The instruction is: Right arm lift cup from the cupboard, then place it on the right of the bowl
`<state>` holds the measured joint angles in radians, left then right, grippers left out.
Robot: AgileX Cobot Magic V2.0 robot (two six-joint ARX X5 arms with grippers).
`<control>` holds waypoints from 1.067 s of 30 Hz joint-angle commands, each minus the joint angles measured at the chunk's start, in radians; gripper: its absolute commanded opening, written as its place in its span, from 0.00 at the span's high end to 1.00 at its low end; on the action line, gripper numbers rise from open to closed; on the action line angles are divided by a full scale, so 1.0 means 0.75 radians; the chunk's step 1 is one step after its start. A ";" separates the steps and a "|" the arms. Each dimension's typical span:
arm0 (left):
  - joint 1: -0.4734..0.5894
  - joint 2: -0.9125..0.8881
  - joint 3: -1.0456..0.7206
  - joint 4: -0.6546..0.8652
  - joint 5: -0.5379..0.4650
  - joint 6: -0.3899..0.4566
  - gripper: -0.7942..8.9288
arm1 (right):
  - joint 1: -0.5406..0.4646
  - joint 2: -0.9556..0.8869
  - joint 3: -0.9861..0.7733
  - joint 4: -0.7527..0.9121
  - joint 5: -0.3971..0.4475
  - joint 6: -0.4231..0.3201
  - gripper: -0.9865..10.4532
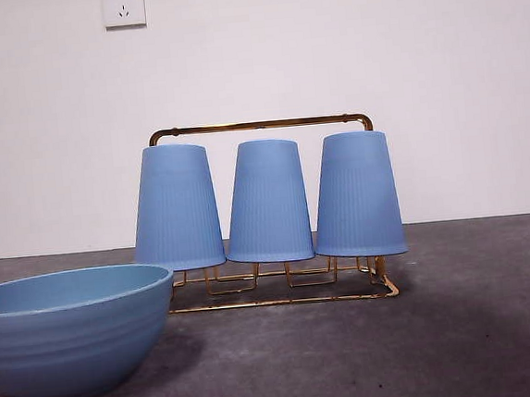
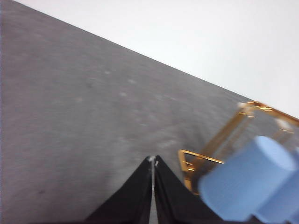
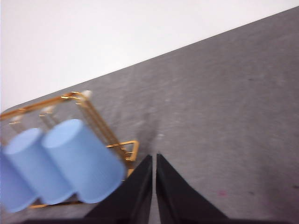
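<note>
Standing upside down on the gold cupboard point(image 1: 259, 125) toward the desk's point(image 1: 481, 328) far edge, the cup point(image 1: 357, 195) is beside two like cups, the bowl point(image 1: 68, 332) sits at the near left corner, and right hand point(image 3: 153, 158) and left hand point(image 2: 153, 161) are both clenched, grasping nothing.

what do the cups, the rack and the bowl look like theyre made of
Cups: probably matte plastic; blue, finely ribbed, no shine. Rack: thin metal wire with a glossy gold finish that catches light. Bowl: blue-teal with faint horizontal ridges and a soft sheen; plastic or glazed ceramic, the look leaves it open.
</note>
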<state>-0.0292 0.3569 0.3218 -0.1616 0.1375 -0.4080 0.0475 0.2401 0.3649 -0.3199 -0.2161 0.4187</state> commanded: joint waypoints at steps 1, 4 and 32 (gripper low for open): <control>-0.011 0.122 0.130 -0.033 0.076 0.002 0.91 | 0.005 0.074 0.101 -0.030 -0.076 -0.033 0.90; -0.027 0.254 0.254 -0.097 0.165 0.041 0.91 | 0.005 0.156 0.193 -0.087 -0.166 -0.082 0.90; -0.300 0.866 0.808 -0.578 0.664 0.534 0.80 | 0.185 0.768 0.681 -0.580 -0.480 -0.573 0.88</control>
<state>-0.2497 0.9974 0.9085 -0.6025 0.6285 -0.0319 0.1825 0.8078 0.8616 -0.7658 -0.5751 0.0029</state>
